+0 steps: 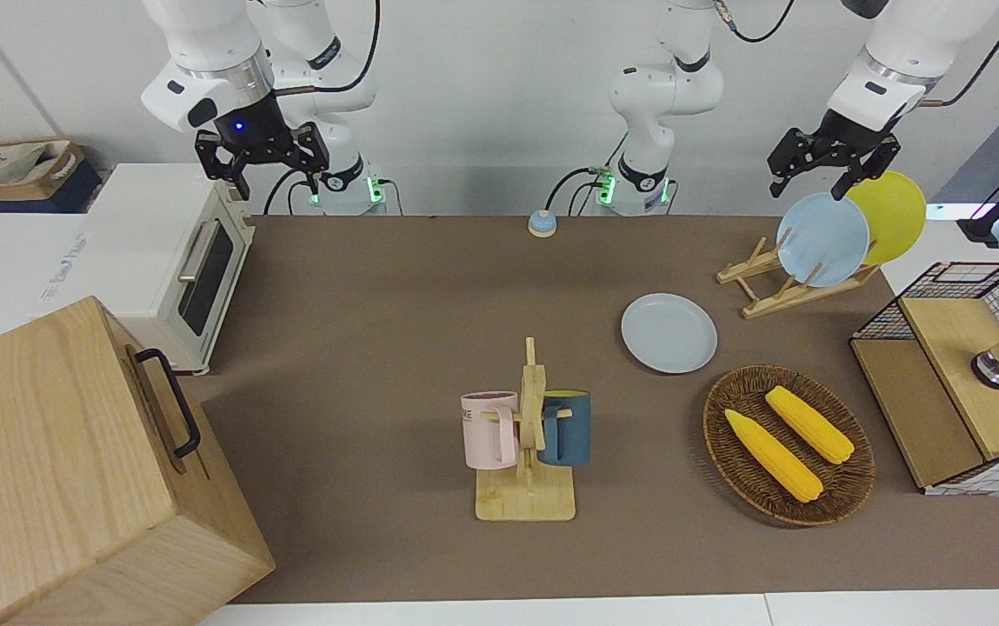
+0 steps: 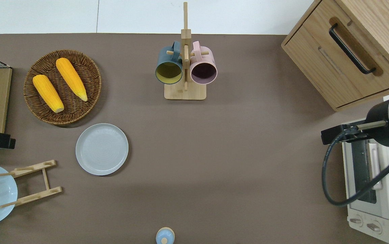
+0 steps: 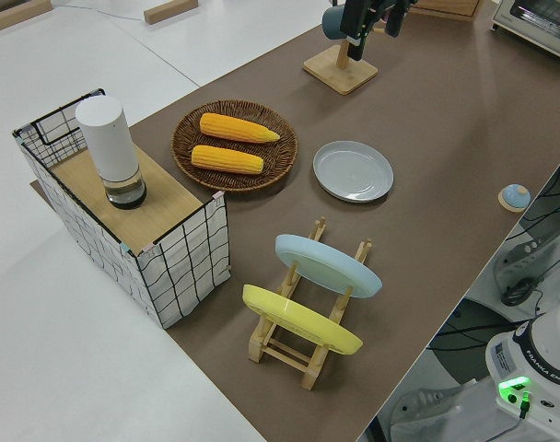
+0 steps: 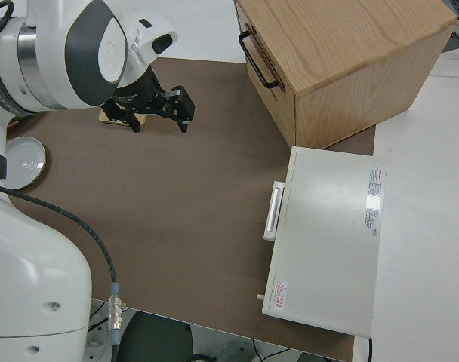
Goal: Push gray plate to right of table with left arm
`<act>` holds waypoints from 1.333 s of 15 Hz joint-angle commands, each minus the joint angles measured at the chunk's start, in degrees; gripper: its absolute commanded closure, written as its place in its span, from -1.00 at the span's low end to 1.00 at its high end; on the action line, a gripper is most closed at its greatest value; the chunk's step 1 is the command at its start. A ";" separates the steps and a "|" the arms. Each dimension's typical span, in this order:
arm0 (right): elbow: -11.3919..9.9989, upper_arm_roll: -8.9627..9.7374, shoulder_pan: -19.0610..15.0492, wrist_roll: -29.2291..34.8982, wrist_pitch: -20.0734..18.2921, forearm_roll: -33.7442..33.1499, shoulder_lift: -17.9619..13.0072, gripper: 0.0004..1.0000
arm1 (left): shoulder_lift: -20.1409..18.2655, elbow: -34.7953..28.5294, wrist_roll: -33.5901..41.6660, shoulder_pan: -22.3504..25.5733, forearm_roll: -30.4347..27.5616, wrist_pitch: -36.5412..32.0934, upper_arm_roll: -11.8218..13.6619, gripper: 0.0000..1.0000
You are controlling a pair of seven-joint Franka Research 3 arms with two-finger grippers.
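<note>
we show the left gripper (image 1: 821, 174), fingers spread wide, raised clear of the gray plate (image 1: 669, 333); a skewed push may drive it into the wicker basket (image 1: 789, 444).

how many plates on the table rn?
3: gray plate flat on the table beside the corn basket; blue plate and yellow plate upright in the rack. None seem hidden.

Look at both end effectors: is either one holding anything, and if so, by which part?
Nothing is held. The left end effector and the right end effector both hang open and empty, and the gray plate lies untouched on the table.
</note>
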 commanded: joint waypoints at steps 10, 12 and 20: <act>0.05 0.32 -0.62 -0.15 -0.69 0.46 -0.43 -0.97 | -0.14 0.54 -0.27 -0.20 -0.73 -2.25 0.11 -0.99; 0.05 0.32 -0.62 -0.15 -0.69 0.46 -0.43 -0.97 | -0.22 0.37 -0.01 -0.11 -0.73 -2.26 0.29 -0.99; -0.03 0.32 -0.62 -0.15 -0.69 0.46 -0.43 -0.97 | -0.22 -4.63 -0.01 -0.37 -0.81 3.70 0.11 -0.99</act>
